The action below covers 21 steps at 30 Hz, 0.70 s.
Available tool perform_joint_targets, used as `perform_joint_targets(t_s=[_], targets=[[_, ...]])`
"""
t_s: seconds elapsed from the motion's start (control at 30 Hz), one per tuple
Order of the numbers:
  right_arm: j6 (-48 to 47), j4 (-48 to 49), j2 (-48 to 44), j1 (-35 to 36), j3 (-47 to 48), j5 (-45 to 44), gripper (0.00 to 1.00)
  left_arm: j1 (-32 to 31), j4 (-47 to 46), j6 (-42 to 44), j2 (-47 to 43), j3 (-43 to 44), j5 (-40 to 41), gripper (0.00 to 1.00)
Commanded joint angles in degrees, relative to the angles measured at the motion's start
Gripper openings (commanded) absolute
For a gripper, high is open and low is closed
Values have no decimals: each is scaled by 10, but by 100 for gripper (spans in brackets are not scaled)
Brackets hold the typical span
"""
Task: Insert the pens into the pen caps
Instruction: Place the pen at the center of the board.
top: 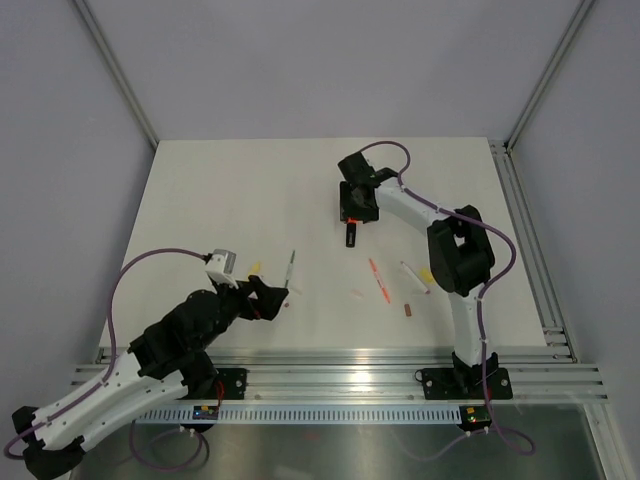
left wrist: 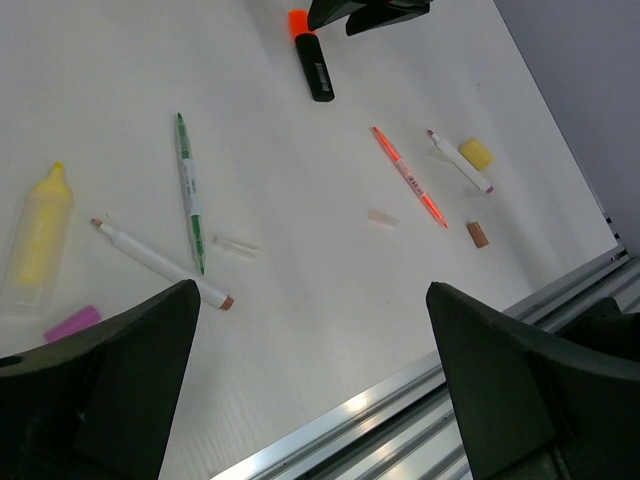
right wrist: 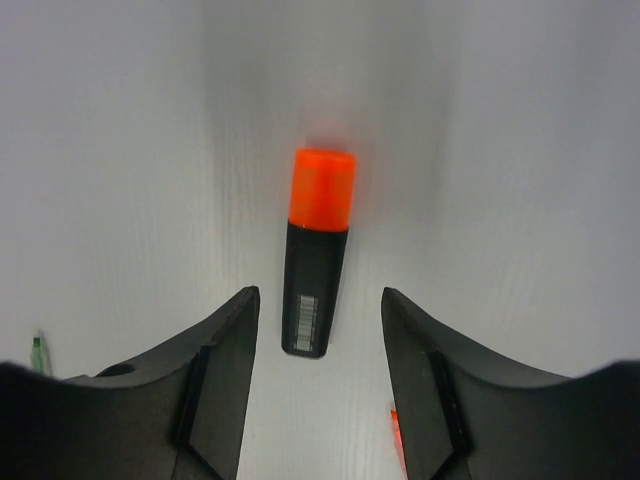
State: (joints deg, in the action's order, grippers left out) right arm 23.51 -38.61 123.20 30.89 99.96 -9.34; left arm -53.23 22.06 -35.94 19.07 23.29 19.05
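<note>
Your right gripper (top: pixel 355 212) moves spread above the black highlighter (right wrist: pixel 316 270), not yet down around it, touching neither side. The highlighter lies flat in the far middle of the table (top: pixel 230 190), well away from every edge, with bare surface around it. Your left gripper (left wrist: pixel 311 287) hangs wide and empty near the front rail (left wrist: pixel 400 400). The green pen (left wrist: pixel 189 190), white pen (left wrist: pixel 160 263) and orange-red pen (left wrist: pixel 408 176) lie beyond it.

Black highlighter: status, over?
Right gripper open, above highlighter, no contact. Left gripper open, empty. Highlighter flat on table. Nothing in the way.
</note>
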Motion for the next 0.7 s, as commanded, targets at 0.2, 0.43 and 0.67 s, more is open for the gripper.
perform_joint_targets(t_s=[0.2,0.43,0.67], targets=[[-19,130,-202,147,-173,21,49,-2,46,24,-41,140,-23,99],[-14,176,-191,257,-181,30,44,-2,136,76,-73,250,45,99],[-24,147,-107,313,-109,18,43,-2,159,111,-119,276,134,99]])
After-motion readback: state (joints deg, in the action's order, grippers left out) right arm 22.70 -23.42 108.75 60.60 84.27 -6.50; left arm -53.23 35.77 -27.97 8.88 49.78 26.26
